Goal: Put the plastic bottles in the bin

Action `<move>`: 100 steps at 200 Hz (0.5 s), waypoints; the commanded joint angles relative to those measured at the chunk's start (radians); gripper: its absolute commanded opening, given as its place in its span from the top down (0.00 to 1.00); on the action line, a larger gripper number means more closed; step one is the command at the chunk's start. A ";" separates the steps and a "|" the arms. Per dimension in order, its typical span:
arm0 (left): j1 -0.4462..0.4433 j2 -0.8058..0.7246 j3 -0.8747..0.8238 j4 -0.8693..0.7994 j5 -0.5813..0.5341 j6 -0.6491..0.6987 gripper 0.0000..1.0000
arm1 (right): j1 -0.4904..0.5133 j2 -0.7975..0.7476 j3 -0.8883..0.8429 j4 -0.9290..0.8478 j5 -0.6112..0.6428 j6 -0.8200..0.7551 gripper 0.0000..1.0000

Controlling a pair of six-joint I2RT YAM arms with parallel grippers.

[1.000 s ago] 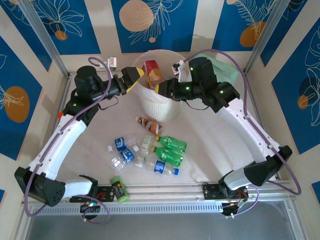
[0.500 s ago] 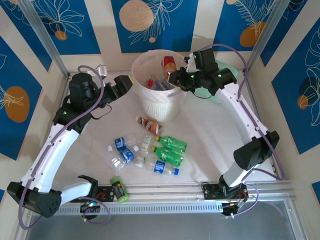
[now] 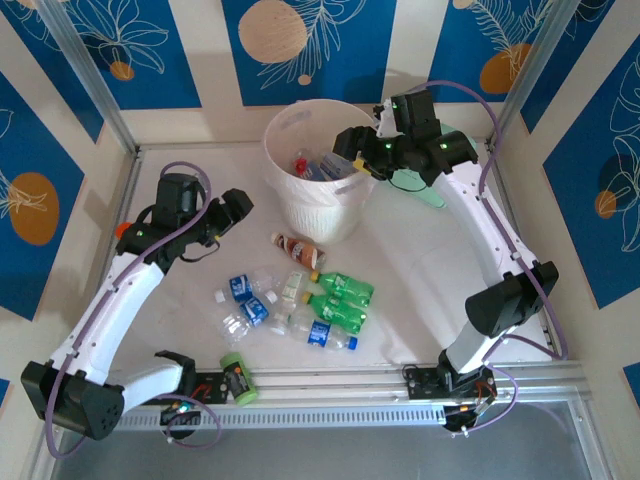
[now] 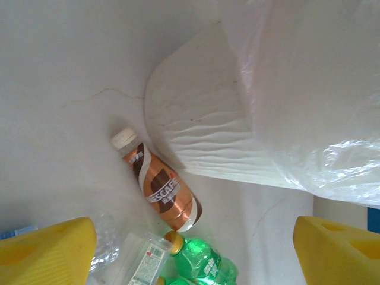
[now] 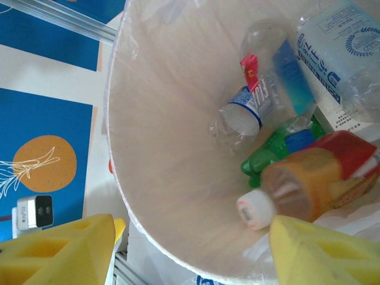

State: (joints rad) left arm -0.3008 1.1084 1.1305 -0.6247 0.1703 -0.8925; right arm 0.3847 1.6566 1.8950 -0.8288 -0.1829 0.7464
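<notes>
The pale bin (image 3: 318, 205) stands at the back centre of the table. My right gripper (image 3: 352, 147) hangs open over its right rim, jaws wide with nothing between them (image 5: 190, 255). Inside the bin (image 5: 166, 154) lie clear blue-labelled bottles (image 5: 261, 95), a green bottle (image 5: 270, 154) and a brownish bottle with a red label and white cap (image 5: 306, 190). My left gripper (image 3: 237, 204) is open and empty, left of the bin above the table. Below it lie the brown bottle (image 4: 163, 191), a green bottle (image 4: 205, 262) and a clear bottle (image 4: 139, 264). More bottles (image 3: 335, 310) are scattered at the front centre.
A light-green can (image 3: 236, 379) lies by the front rail. A mint-green bag (image 3: 418, 187) sits right of the bin under my right arm. A small orange-capped jar (image 3: 122, 229) is at the left edge. A clear liner (image 4: 320, 107) drapes over the bin's side.
My right gripper has let go of the red-labelled bottle, which now lies in the bin. My left gripper has drawn back from the bin's rim, down and to the left.
</notes>
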 commanded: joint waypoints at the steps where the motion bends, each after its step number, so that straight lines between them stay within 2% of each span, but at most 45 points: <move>1: 0.011 -0.028 -0.012 -0.044 -0.032 -0.007 0.16 | 0.006 -0.032 0.037 -0.020 -0.007 -0.022 0.30; 47: 0.011 -0.035 -0.041 -0.065 -0.033 0.013 0.18 | 0.102 -0.186 -0.054 -0.022 0.076 -0.121 0.29; 100: 0.010 0.004 -0.059 -0.015 0.018 0.017 0.23 | 0.305 -0.449 -0.408 -0.030 0.240 -0.184 0.29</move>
State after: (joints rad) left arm -0.2985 1.0950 1.0832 -0.6636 0.1585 -0.8841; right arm 0.6254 1.2881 1.6306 -0.8268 -0.0433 0.6083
